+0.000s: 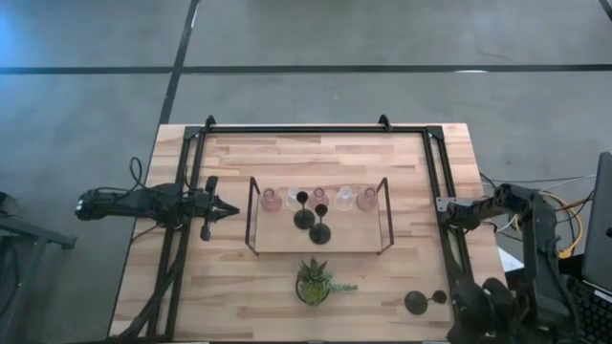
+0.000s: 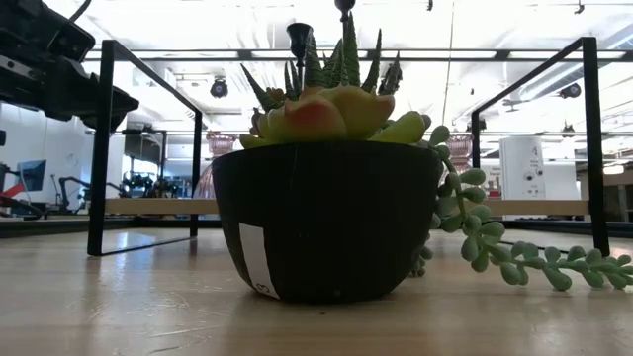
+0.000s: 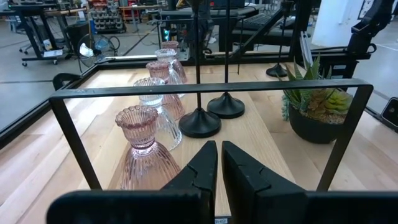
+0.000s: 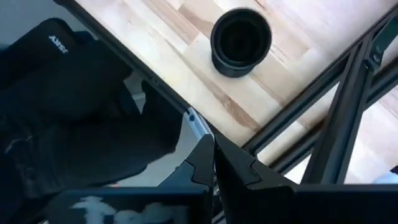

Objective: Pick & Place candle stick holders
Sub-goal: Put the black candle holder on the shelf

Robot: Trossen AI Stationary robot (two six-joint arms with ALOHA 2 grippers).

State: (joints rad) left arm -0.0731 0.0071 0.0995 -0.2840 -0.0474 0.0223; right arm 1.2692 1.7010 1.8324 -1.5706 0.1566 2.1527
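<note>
Several small pink and clear glass holders (image 1: 319, 198) stand in a row on the wooden tray (image 1: 354, 237), with two black thin-stemmed holders (image 1: 312, 222) in front of them. They also show in the left wrist view: pink glass (image 3: 142, 152), black bases (image 3: 211, 115). A third black holder (image 1: 417, 303) stands on the table near its front right corner and shows from above in the right wrist view (image 4: 240, 40). My left gripper (image 1: 228, 208) is slightly open and empty just outside the tray's left end, pointing at it. My right gripper (image 1: 442, 204) is shut and empty at the table's right edge.
A small green plant in a black pot (image 1: 314, 281) stands in front of the tray and fills the low view (image 2: 326, 213). The tray's black wire frame (image 3: 211, 88) rises at both ends. Black frame rails (image 1: 196, 143) run along the table's sides and far edge.
</note>
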